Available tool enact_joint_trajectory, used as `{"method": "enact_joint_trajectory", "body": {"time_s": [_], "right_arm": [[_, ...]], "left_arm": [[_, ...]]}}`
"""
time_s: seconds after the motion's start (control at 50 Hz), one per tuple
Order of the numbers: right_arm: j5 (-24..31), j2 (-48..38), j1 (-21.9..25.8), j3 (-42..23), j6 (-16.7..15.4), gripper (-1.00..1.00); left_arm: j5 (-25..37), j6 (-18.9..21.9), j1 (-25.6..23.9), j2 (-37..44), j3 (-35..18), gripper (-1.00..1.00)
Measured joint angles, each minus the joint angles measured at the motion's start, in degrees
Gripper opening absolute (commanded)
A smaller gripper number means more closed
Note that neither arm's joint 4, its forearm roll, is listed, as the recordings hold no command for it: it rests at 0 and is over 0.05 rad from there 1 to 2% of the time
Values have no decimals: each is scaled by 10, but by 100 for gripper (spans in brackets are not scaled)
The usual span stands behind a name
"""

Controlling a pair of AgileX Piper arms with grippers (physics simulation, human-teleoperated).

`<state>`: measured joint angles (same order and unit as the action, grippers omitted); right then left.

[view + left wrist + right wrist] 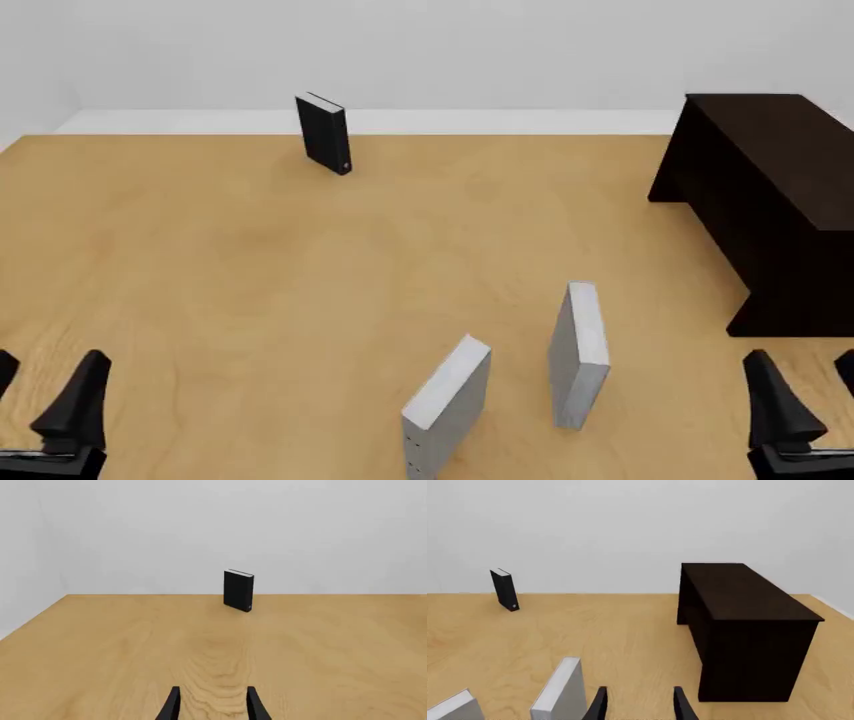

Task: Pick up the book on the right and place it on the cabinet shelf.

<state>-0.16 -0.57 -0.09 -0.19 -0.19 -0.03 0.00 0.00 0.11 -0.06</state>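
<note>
Grey and plain, the book point(579, 352) stands upright on the wooden desk point(240, 280), near the front edge toward the right, just beside a second grey book point(445, 405) with small dark dots on its edge. A black book point(323, 133) stands far back on the left. Along the right side sits the dark cabinet point(774, 190). Left gripper point(212, 705) and right gripper point(639, 704) both hover low with fingers apart, holding nothing.
</note>
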Motion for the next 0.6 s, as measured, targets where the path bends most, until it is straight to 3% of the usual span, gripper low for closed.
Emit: {"method": "enact_joint_trajectory", "body": {"time_s": [0.24,0.44,0.6], "right_arm": [[23,-55,21,-53,-2,100],[54,-160,61,-146,3,100],[111,-238,96,-237,7,100]], "left_arm": [[-1,0,0,2,-1,100],[-1,0,0,3,-2,100],[-1,0,0,3,-2,100]]}}
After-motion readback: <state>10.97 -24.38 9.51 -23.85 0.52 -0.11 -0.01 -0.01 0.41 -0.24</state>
